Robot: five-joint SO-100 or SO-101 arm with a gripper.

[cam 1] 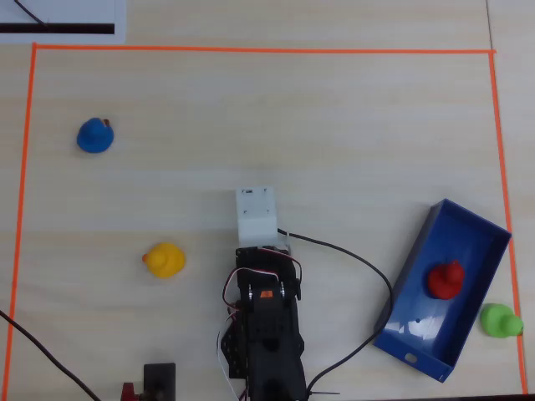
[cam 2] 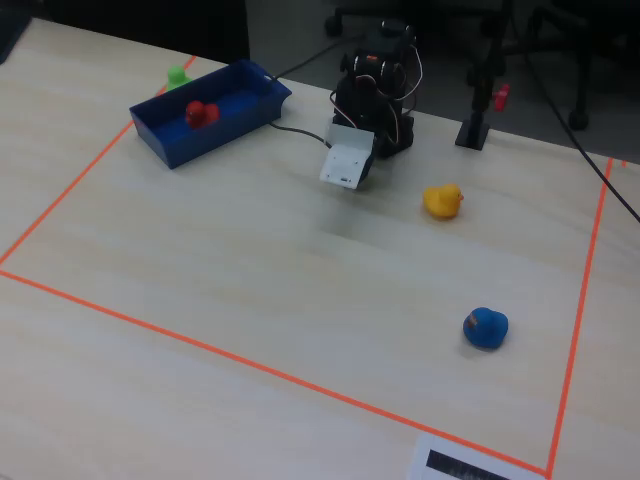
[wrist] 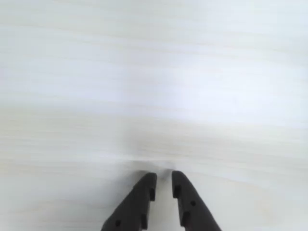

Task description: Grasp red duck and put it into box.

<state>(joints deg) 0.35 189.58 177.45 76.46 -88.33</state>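
The red duck (cam 1: 445, 280) sits inside the blue box (cam 1: 415, 344) at the right of the overhead view. In the fixed view the duck (cam 2: 201, 113) and box (cam 2: 216, 138) are at the far left. My arm is folded back near its base, well away from the box. In the wrist view my gripper (wrist: 164, 177) hangs over bare table, its jaws empty with only a narrow gap between them. In the overhead view and the fixed view the white wrist camera housing (cam 1: 256, 214) hides the fingers.
A yellow duck (cam 1: 164, 260) lies left of the arm, a blue duck (cam 1: 95, 136) at the far left, and a green duck (cam 1: 500, 321) just outside the box. Orange tape (cam 1: 251, 50) frames the work area. A black stand (cam 1: 159, 380) is by the base.
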